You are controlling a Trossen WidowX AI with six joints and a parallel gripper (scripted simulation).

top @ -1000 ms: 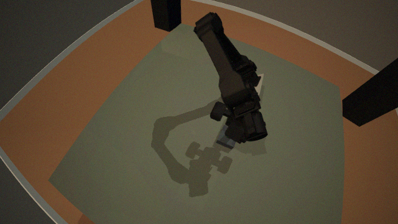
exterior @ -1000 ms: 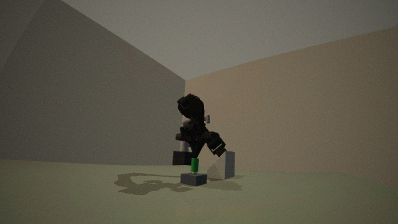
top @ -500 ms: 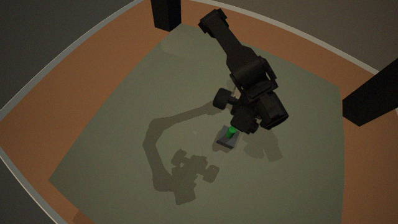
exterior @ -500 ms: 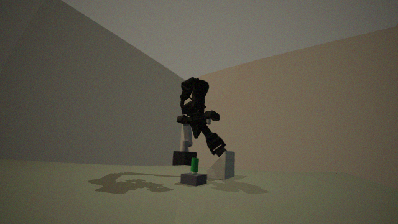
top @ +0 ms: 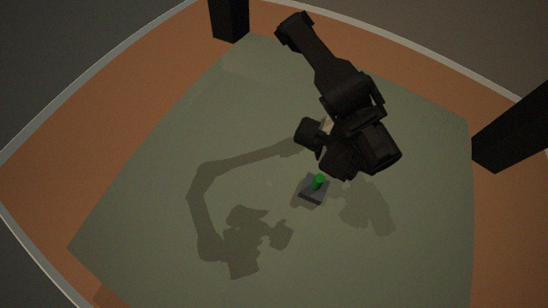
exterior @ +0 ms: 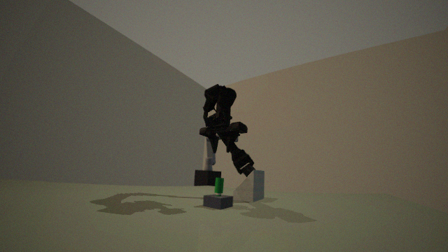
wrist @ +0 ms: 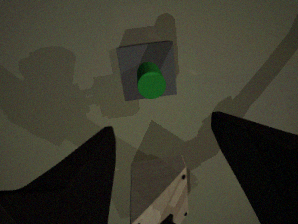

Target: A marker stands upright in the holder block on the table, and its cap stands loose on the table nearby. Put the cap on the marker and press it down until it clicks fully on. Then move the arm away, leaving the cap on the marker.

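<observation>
The grey holder block [top: 309,197] [exterior: 218,201] [wrist: 131,90] stands on the green table top. The green cap [top: 318,181] [exterior: 219,185] [wrist: 151,85] sits upright on the marker in the block. A short pale band of the marker [exterior: 218,194] shows between cap and block; the rest of the marker is hidden. Whether the cap is fully clicked on cannot be told. No loose cap shows on the table. My gripper [exterior: 222,152] [wrist: 163,126] is open and empty, above the cap and clear of it, with its fingers apart.
A pale wedge-shaped bracket [exterior: 259,185] [wrist: 172,200] stands behind the block. A dark box [exterior: 201,178] is at the back in the exterior view. Black posts [top: 229,21] [top: 509,133] stand at the table's edges in the top view. The arm's shadows lie around the block.
</observation>
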